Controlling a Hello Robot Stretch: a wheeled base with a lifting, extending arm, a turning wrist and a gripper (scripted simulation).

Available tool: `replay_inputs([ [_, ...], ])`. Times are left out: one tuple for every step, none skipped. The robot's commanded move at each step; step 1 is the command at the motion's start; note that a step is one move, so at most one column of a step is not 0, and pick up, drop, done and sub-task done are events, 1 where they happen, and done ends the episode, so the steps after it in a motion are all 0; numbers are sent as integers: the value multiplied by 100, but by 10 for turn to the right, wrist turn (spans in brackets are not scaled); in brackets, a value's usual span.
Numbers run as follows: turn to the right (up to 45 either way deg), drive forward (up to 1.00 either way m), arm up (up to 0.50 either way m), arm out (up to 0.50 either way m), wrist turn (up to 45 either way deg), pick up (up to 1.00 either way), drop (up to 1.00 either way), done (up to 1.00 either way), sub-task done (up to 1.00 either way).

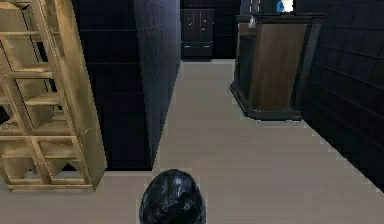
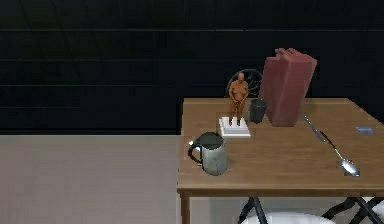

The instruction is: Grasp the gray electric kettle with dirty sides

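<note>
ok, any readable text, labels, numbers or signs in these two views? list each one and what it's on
No text can be read in either view.
On the gray kettle: no lettering to make out.
On the red slabs, perhaps books: no legible print.
On the statue and its white base: nothing written.
On the wooden cabinet and the wooden shelf: no signs or labels.

Table (image 2: 285, 165) cut by the right edge; blue speck (image 2: 364, 130) on it unidentifiable
</note>
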Motion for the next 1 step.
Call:
replay_inputs([
  [0, 0, 50, 0, 0, 0, 0, 0, 0],
])
